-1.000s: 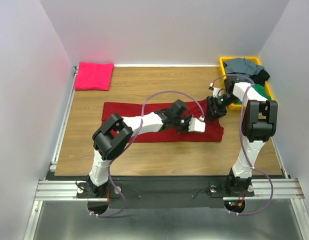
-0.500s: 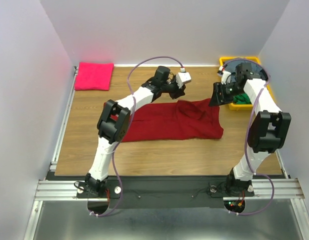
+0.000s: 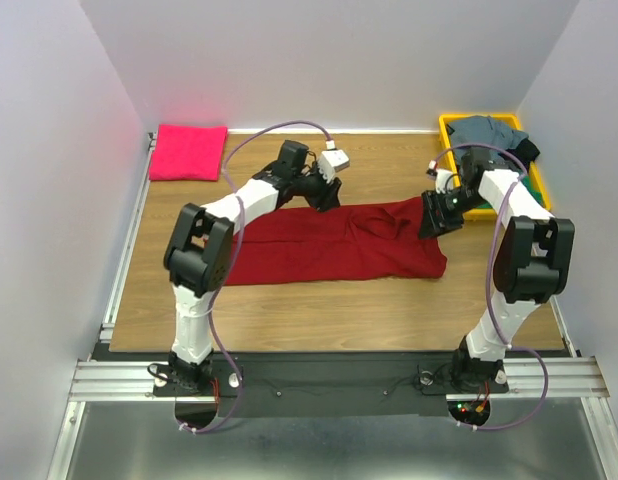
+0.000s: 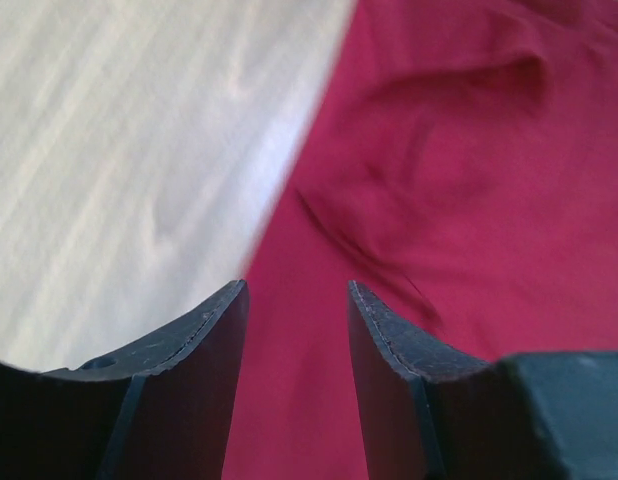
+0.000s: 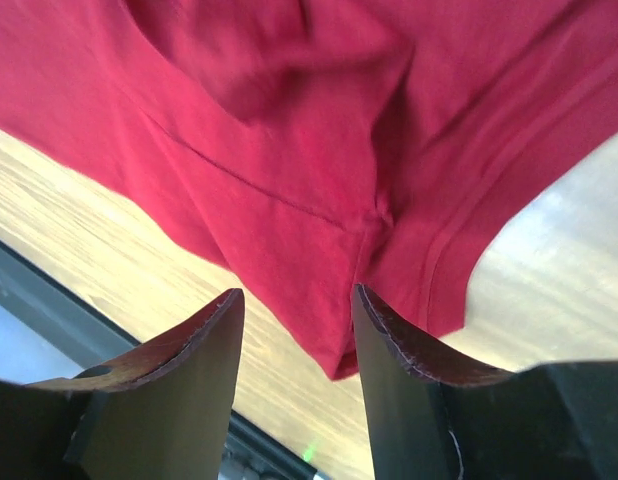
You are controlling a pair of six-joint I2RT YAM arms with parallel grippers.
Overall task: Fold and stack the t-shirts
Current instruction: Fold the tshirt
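Note:
A dark crimson t-shirt [image 3: 329,248] lies spread across the middle of the wooden table, with a rumpled fold [image 3: 389,218] near its right end. My left gripper [image 3: 322,194] hovers over the shirt's back edge. Its jaws are open with nothing between them, and the crimson fabric [image 4: 459,170] lies below. My right gripper [image 3: 435,213] is over the shirt's right end, also open and empty, with a hem corner [image 5: 349,350] beneath it. A hot-pink t-shirt [image 3: 187,152] rests folded at the back left corner.
A yellow bin [image 3: 451,127] at the back right holds grey [image 3: 487,129], green and black shirts. Grey walls close in the table on the left, back and right. A metal rail [image 3: 124,260] runs along the left edge.
The left gripper swung from the shirt's right half to its back edge, opened and let go of the fabric. The right gripper rose a little over the shirt's right end.

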